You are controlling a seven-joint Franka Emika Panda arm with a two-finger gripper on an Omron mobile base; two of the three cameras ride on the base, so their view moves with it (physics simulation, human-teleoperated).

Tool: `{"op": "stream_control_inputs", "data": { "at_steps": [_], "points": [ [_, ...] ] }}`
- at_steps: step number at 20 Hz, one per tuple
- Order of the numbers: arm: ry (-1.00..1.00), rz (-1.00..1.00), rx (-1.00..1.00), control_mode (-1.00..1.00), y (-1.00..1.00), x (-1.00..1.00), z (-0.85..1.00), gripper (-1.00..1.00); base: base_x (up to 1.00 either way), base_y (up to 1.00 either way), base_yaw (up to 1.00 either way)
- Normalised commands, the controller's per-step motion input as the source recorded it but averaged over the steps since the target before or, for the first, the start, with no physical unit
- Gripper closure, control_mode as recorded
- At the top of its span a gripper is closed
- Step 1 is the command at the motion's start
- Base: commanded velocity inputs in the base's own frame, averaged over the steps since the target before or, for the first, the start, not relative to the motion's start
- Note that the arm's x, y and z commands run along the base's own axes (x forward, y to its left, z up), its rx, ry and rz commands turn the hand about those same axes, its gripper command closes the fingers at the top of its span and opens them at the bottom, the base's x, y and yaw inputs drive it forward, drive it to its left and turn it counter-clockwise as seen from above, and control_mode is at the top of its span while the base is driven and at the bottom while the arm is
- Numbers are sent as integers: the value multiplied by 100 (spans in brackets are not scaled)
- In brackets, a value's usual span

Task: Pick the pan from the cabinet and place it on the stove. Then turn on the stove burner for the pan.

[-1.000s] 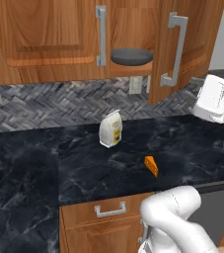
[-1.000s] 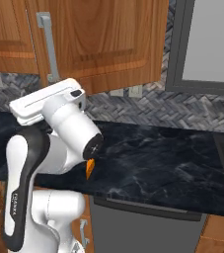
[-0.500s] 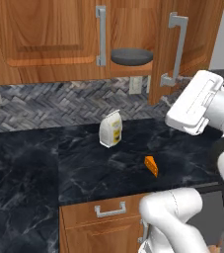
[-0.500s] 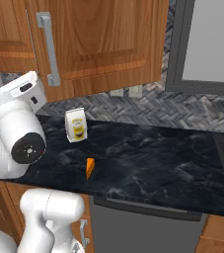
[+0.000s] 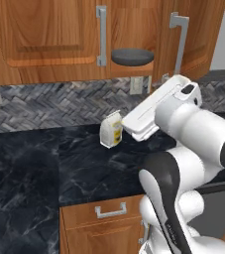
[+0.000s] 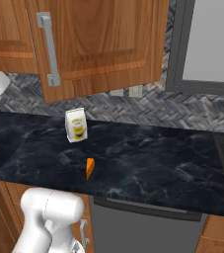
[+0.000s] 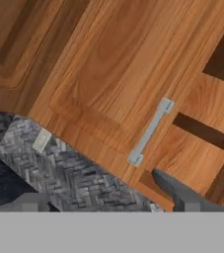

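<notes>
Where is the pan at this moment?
In the left base view, the pan sits on the cabinet shelf, between the two silver handles, above the carton.

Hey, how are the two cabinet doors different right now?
The right door is swung open, its edge and handle turned outward, exposing the pan on the shelf. The left door sits shut, flat against the cabinet, its handle facing forward. Both are brown raised-panel wood with vertical silver bar handles.

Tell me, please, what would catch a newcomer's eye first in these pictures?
The big white arm swung across the black counter in the left base view. Behind it, the dark pan sits on the shelf of the partly open wooden cabinet; a small carton and an orange wedge lie on the counter.
</notes>
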Motion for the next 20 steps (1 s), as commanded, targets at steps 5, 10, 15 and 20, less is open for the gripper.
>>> {"op": "stream_control_inputs", "data": {
  "at_steps": [5, 10, 15, 20],
  "points": [
    [28, -30, -27, -100, 12, 47, -8, -100, 0, 0, 0],
    [17, -28, -26, -100, 1, 62, -8, -100, 0, 0, 0],
    [16, -26, -26, -100, 0, 57, -17, -100, 0, 0, 0],
    [15, -23, -20, -100, -3, 59, -33, -100, 0, 0, 0]
  ]
}}
